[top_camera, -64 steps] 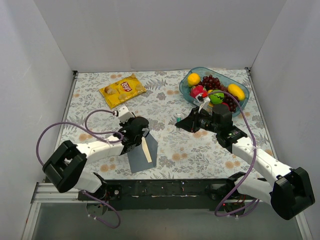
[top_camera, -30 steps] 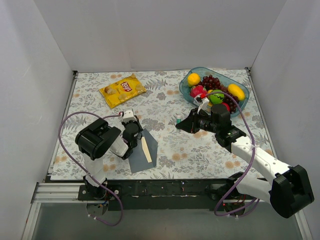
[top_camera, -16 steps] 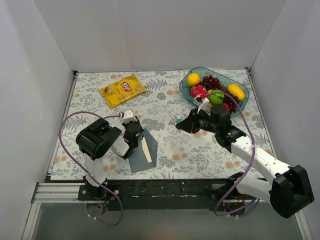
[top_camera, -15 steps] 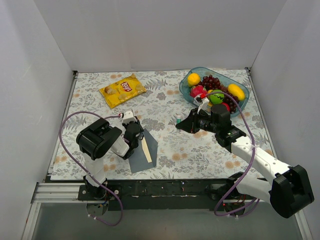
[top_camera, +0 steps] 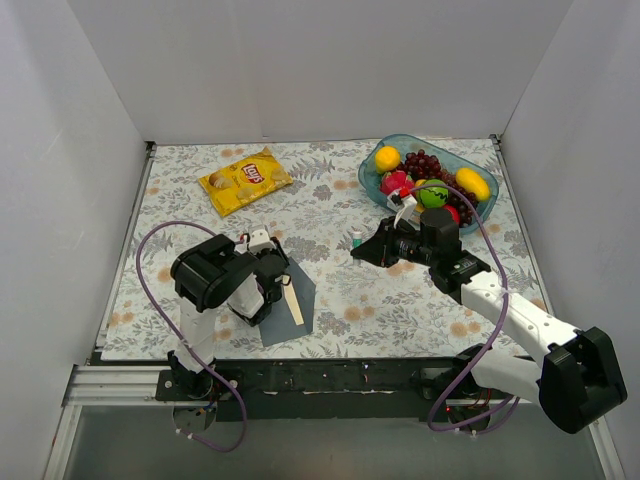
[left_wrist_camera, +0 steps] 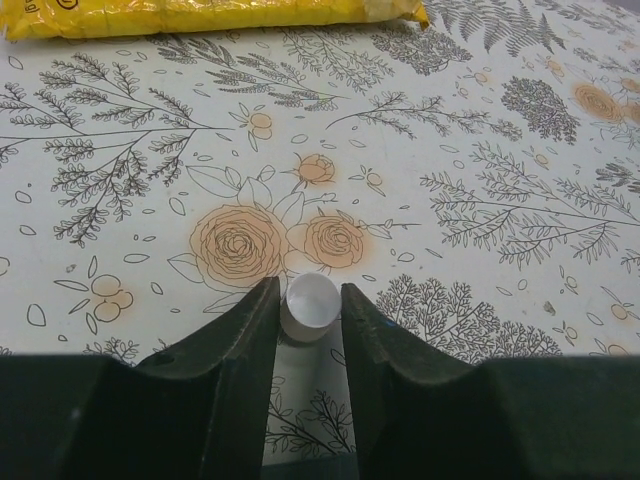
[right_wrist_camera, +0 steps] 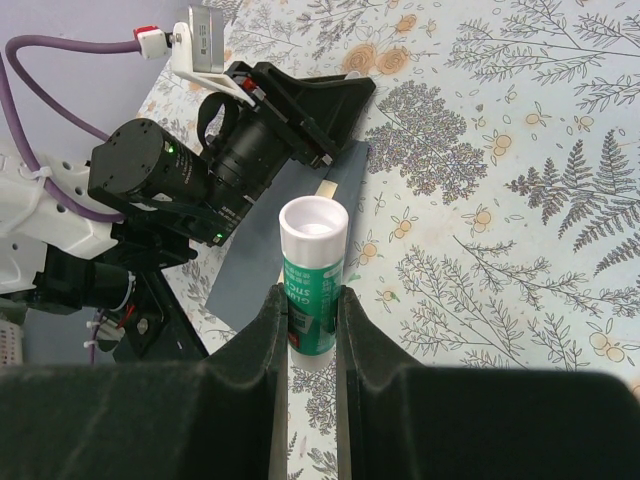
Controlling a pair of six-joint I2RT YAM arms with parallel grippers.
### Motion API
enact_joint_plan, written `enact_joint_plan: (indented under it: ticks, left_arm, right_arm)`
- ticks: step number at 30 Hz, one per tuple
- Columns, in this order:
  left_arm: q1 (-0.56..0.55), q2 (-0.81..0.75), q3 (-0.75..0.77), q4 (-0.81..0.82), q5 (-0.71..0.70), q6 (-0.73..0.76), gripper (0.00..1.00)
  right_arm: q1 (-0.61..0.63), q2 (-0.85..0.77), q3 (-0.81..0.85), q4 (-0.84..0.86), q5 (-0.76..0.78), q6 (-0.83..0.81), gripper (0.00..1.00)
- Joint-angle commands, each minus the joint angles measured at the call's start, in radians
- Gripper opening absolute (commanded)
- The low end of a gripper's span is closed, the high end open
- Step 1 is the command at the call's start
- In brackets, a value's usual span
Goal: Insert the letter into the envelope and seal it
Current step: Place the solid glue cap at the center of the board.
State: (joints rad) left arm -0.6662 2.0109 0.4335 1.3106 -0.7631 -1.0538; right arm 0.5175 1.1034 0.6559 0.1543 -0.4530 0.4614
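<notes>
Left tool [left_wrist_camera: 310, 296]: fingers nearly together, letting go of a small white cap [left_wrist_camera: 308, 310] on the desk. Only the left wrist view shows the cap clearly.
Left tool, overhead [top_camera: 277, 256]: low over the desk, at the far corner of the envelope [top_camera: 290, 312]. Its arm is folded back tight over its base.
Right tool [right_wrist_camera: 312, 322]: fingers pressed on the glue stick [right_wrist_camera: 312, 270], which stands upright with a green label and an uncapped white top.
Right tool, overhead [top_camera: 362, 247]: near desk centre; the glue stick [top_camera: 356, 238] is only a small speck here.
Envelope: flat on the desk, left of centre, close to the near edge.
Letter [top_camera: 292, 300]: narrow cream strip on the envelope. Cannot tell whether it is tucked in or lying on top. The right wrist view shows only a sliver of it.
Desk [top_camera: 330, 210]: floral cloth.
Crisp bag [top_camera: 245, 180]: far left, well apart from the envelope. In the left wrist view it runs along the top edge, with bare cloth between it and the fingers.
Fruit bowl [top_camera: 367, 180]: far right, just behind the right tool.
Edges: white walls left, back and right; black rail [top_camera: 330, 376] along the near side, near the envelope's near corner.
Open room: bare cloth between the two tools and across the far middle.
</notes>
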Motion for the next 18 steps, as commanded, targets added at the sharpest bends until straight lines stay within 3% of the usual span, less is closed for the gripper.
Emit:
enact_joint_plan:
  ticks: [1,8,18]
  left_arm:
    - [-0.001,0.040,-0.033,-0.073,-0.021,0.014,0.33]
    - [0.000,0.031,-0.036,-0.068,-0.018,0.014,0.57]
    - [0.000,-0.018,-0.019,-0.134,-0.016,0.011,0.67]
  right_arm:
    - [0.001,0.001,0.013,0.024,-0.019,-0.015,0.01]
    - [-0.001,0.004,0.011,0.025,-0.021,-0.015,0.01]
    - [0.001,-0.002,0.005,0.027,-0.021,-0.015,0.01]
